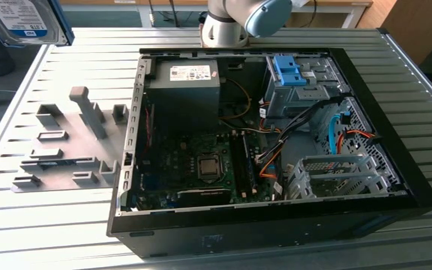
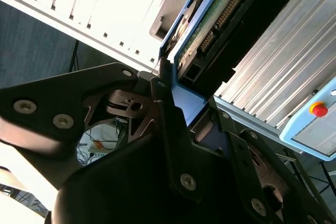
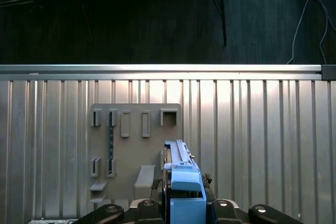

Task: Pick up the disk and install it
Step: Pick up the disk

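Pincer point(image 2: 185, 98) is clamped on one end of the disk point(image 2: 210, 24), a finger point(image 2: 164, 90) tight on either side. The rest of the body sticks out free, green board side in the second wrist view.

Disk is up in the air, well clear of the counter point(image 1: 81, 236) and riding edge-on. In the exterior view it sits high at the far corner on the exterior view's left, label side showing.

The end grip looks deliberate: most of the length and the blue rails stay unobstructed, my read is that suits a sliding fit.

The fixture plate point(image 3: 134, 153) lies on the counter under the disk. Its slots hold parts upright, presumably so fingers can get around them.

The case point(image 1: 276, 236) lies on its side, open face up, so everything is reachable from above. The drive bay point(image 1: 295, 98) is at the near corner on the exterior view's right, an empty metal cage.

Pick looks done; disk is well apart from the bay, so not yet installed.
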`<act>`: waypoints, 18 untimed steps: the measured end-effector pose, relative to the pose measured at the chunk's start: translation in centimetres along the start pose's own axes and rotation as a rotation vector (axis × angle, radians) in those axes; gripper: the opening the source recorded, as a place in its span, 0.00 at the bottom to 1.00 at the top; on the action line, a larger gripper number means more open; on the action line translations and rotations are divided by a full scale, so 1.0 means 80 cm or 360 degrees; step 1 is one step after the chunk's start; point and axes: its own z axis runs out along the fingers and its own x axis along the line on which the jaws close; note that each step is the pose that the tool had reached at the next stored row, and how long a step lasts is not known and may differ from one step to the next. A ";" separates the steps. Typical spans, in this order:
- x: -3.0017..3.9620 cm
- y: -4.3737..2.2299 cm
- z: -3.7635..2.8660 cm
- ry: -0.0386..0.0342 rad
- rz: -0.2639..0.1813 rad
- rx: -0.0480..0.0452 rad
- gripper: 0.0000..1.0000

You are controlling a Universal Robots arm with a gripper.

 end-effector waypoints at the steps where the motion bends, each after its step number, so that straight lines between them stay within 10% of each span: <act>1: 0.0000 0.0000 0.0000 0.0000 0.0000 0.0000 0.37; 9: 0.0017 -0.0001 0.0000 0.0000 0.0000 0.0000 0.37; 10: 0.0166 -0.0004 -0.0005 0.0000 0.0000 0.0000 0.37; 18: 0.0224 -0.0005 -0.0006 0.0000 0.0000 0.0000 0.37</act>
